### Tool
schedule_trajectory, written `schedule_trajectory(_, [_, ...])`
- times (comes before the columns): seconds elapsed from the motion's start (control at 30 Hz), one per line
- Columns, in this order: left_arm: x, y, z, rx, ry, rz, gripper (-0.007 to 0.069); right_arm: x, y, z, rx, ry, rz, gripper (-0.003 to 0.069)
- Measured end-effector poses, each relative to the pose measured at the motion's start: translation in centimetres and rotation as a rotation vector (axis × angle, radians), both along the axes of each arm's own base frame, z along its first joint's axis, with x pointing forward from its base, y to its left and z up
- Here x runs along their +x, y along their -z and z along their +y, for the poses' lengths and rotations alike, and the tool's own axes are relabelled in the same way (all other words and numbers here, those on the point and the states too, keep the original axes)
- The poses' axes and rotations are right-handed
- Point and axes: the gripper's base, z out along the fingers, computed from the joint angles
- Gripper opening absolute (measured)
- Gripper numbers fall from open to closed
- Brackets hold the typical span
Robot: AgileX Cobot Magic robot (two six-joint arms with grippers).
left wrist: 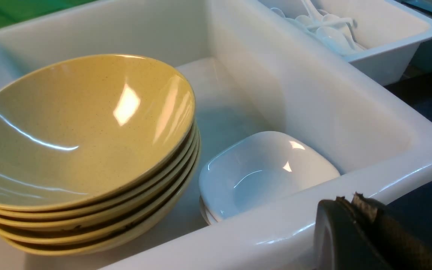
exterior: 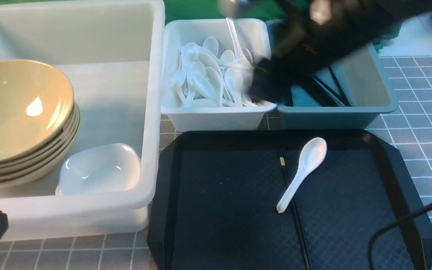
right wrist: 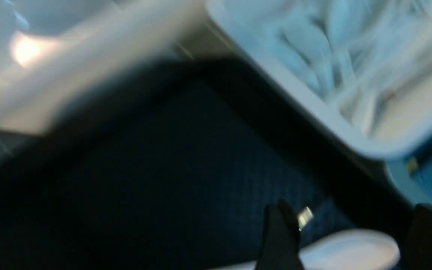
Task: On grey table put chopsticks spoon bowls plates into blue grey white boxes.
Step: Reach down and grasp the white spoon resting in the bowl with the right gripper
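White glossy soup spoon [exterior: 304, 170] rests against the thin black chopsticks [exterior: 297, 225] on the black tray [exterior: 219, 195]; your spread right gripper [right wrist: 353, 225] may nudge both. Left gripper [left wrist: 353, 204] is pressed together.

My front camera is sitting between my two arms, looking forward and down across the black tray [exterior: 219, 210] and the grey table [exterior: 422, 97], from far enough back to be taking in the whole layout. My left wrist camera is peering from close and low over the near rim of the large white box [left wrist: 388, 176], facing the stacked bowls [left wrist: 77, 131] and the plate [left wrist: 264, 172]. The front view is sharing these on its left side. My right wrist camera is looking down, heavily blurred, onto the tray beside the small white box [right wrist: 313, 108]. It is sharing that box, the tray and the spoon [right wrist: 351, 251] lying there with the front view.
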Motion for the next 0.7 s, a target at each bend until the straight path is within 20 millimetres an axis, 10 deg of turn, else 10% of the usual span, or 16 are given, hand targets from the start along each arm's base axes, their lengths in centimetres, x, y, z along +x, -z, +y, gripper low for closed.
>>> schedule_trajectory(0.13, [0.0,0.0,0.0,-0.001,-0.001,-0.004,-0.0008,0.8,8.0,-5.7,-0.032,0.254,0.155,0.0458])
schedule_trajectory(0.27, [0.0,0.0,0.0,-0.002,-0.002,-0.004,-0.0008,0.5,12.0,-7.9,0.141,0.431,0.164,0.0458])
schedule_trajectory(0.7, [0.0,0.0,0.0,-0.002,-0.002,-0.004,-0.0008,1.8,17.5,-5.0,0.257,0.478,0.094,0.0429])
